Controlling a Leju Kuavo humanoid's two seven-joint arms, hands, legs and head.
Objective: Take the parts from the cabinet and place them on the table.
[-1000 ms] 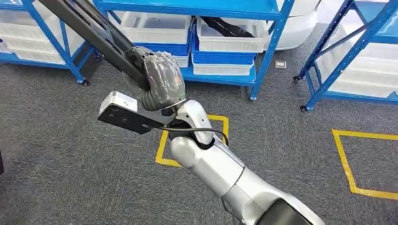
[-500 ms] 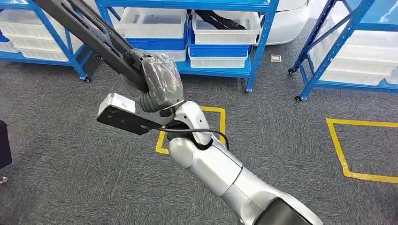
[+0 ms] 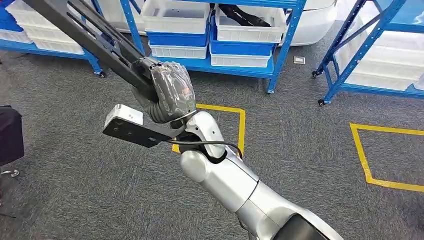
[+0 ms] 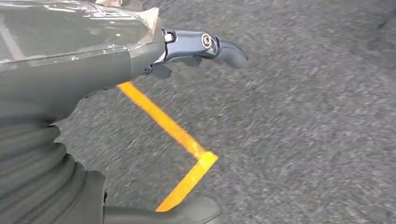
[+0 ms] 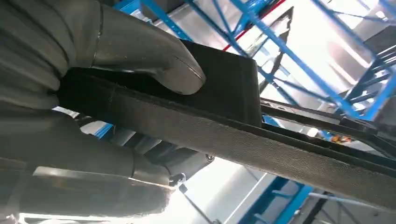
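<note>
In the head view my right hand (image 3: 170,92), wrapped in clear plastic, grips a long black frame part (image 3: 85,35) that slants up toward the far left. Close up in the right wrist view, the thumb (image 5: 154,56) presses on the black part (image 5: 224,93), with the other fingers curled under it. My left hand (image 4: 79,60) hangs over the grey carpet holding nothing, a dark finger (image 4: 205,44) stretched out and apart from the thumb (image 4: 187,212). Another black part (image 3: 245,16) lies in a white bin (image 3: 250,32) on the blue cabinet rack (image 3: 235,62).
Blue racks with white and blue bins line the far side, and another rack (image 3: 370,45) stands at the right. Yellow tape squares (image 3: 240,125) (image 3: 365,165) mark the carpet. A black object (image 3: 10,135) stands at the left edge.
The whole view has shifted as the camera turned: the racks slid right and the black object at the left edge came further in. My right hand still holds the part.
</note>
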